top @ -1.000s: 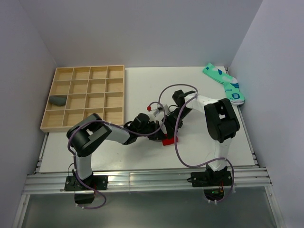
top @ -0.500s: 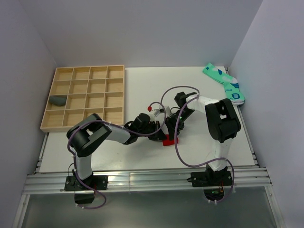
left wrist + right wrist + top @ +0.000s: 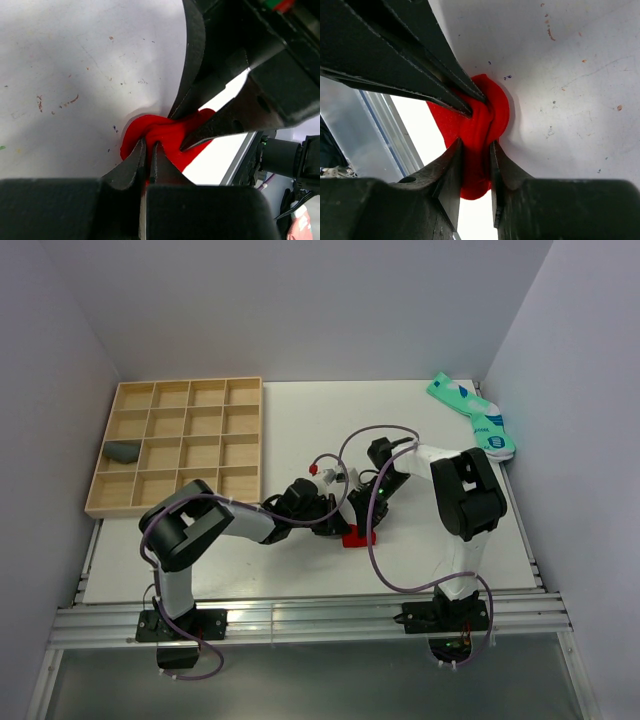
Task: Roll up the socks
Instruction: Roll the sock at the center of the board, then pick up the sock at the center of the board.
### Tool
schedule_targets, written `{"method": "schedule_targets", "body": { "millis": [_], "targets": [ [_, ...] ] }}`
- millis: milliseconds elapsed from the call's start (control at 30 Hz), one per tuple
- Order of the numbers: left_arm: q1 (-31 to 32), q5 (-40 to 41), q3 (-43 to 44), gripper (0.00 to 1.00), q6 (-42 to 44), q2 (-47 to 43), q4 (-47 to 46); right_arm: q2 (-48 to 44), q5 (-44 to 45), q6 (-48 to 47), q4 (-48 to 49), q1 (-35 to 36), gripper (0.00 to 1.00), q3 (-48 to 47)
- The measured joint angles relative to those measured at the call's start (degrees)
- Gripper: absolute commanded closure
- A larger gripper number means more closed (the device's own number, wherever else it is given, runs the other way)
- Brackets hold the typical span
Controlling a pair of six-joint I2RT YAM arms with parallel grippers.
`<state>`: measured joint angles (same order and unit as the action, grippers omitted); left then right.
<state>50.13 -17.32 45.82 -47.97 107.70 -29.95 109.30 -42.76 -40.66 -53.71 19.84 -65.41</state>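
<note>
Red sock [image 3: 357, 537] bunched on the table [image 3: 300, 410], front-centre. Left end effector [image 3: 148, 146] pinched tight on one fold as an anchor. Right end effector [image 3: 476, 144] grips the adjacent ridge, probably to roll it. Grey sock [image 3: 122, 451] sits in the tray [image 3: 180, 386].

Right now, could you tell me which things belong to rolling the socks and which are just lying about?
For the job: red sock; dark grey sock, sitting in the wooden tray.
Lying about: mint-green socks; the tray itself.

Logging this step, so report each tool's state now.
Left tool: closed, pinching the red sock.
Right tool: closed on the same red sock.
</note>
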Motion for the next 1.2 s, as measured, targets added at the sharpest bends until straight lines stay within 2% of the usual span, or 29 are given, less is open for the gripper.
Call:
{"method": "schedule_targets", "body": {
  "millis": [133, 233, 267, 333, 467, 633, 767, 1000, 1200],
  "targets": [
    [0.2, 0.7, -0.1, 0.97, -0.9, -0.6, 0.8, 0.0, -0.2, 0.6, 0.1, 0.0, 0.93, 0.1],
    [0.4, 1.6, -0.8, 0.84, -1.4, -1.9, 1.7, 0.0, -0.6, 1.4, 0.4, 0.2, 0.98, 0.3],
    [0.5, 2.2, -1.2, 0.76, -1.6, -2.7, 2.4, 0.0, -0.9, 1.8, 0.6, 0.2, 1.00, 0.5],
    [0.7, 3.5, -2.0, 0.68, -1.9, -4.5, 4.0, 0.0, -0.9, 2.4, 0.6, 0.6, 1.00, 0.7],
    [0.2, 8.7, -5.5, 0.59, -3.7, -10.3, 8.1, 0.0, -0.4, 4.1, -0.1, 0.6, 1.00, 1.5],
    [0.0, 14.5, -9.9, 0.57, -7.6, -18.8, 12.0, -0.1, 0.3, 7.5, -0.1, 0.6, 1.00, 1.9],
    [2.6, 19.1, -10.5, 0.57, -12.5, -22.4, 13.1, -0.1, 0.9, 11.2, 0.6, 0.6, 1.00, 2.0],
    [9.9, 23.6, -11.8, 0.59, -23.9, -19.9, 9.7, 0.7, 1.5, 18.0, 1.4, 0.5, 1.00, 1.4],
    [13.1, 27.2, -15.6, 0.58, -33.2, -16.5, 3.4, 1.7, 1.0, 23.7, 3.4, 0.5, 1.00, -0.1]
  ]
}}
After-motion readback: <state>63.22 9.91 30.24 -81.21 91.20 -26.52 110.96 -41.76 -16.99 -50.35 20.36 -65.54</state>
